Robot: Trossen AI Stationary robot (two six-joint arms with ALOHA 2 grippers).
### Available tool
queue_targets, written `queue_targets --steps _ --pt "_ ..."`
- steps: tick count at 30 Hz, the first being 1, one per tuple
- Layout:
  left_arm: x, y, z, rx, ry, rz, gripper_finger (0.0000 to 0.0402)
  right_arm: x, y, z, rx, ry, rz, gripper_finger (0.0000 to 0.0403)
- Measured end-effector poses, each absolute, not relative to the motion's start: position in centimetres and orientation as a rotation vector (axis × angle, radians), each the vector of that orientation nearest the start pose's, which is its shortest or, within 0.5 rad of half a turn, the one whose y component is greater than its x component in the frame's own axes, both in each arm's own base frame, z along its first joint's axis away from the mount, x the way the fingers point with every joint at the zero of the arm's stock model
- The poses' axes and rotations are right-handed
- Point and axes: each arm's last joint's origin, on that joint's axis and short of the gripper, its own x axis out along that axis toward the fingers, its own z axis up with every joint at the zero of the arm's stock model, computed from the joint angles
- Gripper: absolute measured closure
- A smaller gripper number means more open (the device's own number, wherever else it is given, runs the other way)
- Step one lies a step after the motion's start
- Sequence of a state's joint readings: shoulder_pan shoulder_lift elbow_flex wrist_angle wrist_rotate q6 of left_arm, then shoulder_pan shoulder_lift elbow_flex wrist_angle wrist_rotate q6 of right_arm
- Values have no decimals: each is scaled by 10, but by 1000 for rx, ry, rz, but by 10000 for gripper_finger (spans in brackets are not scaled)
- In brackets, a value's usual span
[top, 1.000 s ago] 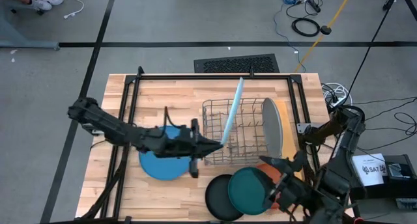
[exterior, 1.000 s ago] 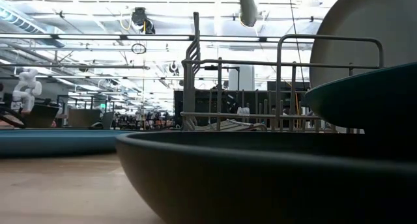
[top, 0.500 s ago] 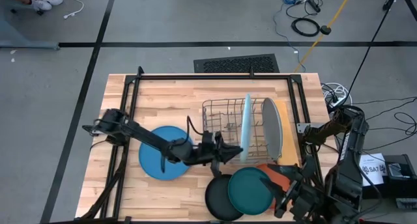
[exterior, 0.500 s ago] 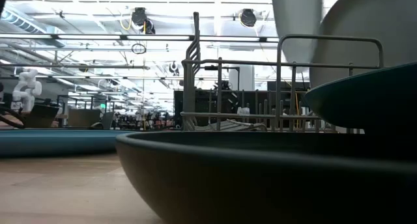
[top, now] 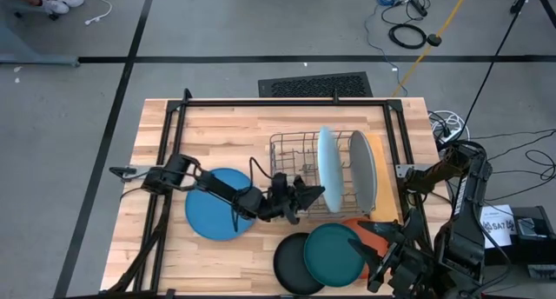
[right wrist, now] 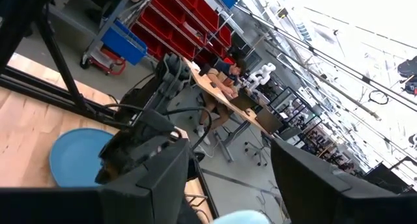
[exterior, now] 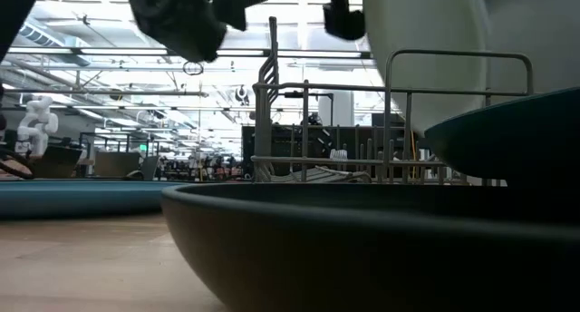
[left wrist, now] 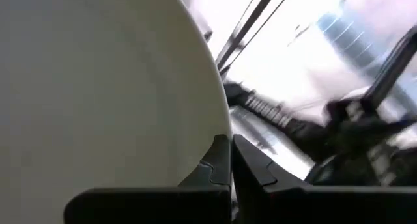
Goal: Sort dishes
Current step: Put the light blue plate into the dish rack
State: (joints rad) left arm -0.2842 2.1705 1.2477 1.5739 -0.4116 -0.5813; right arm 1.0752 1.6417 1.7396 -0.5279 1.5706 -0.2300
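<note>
Gripping the rim of the large pale blue round plate (top: 327, 169), the left end effector (top: 311, 197) has its fingers clamped together on the plate edge. This plate stands on edge in the wire dish rack (top: 295, 156) on the wooden desk (top: 226, 125), just beside the large grey round plate (top: 364, 170), also upright in the rack. The medium blue round plate (top: 208, 221) lies flat on the desk under the left arm. The black round plate (top: 291, 264), dark teal round plate (top: 334, 254) and orange round plate (top: 366, 233) overlap at the near edge. The right end effector (top: 387, 264) waits beside them, fingers spread apart and empty.
</note>
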Motion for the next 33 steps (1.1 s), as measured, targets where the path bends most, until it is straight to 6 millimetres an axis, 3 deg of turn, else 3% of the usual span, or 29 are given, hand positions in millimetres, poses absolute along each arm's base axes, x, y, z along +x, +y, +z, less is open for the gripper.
queue_targets --steps 7,27,33 --pt "443 -111 207 -818 -622 -119 401 186 284 422 -646 163 -477 193" --pt "450 -102 207 -825 -628 -20 401 187 283 422 -647 165 -480 193" --pt "456 -105 218 -798 -634 -17 401 189 282 422 -647 167 -486 193"
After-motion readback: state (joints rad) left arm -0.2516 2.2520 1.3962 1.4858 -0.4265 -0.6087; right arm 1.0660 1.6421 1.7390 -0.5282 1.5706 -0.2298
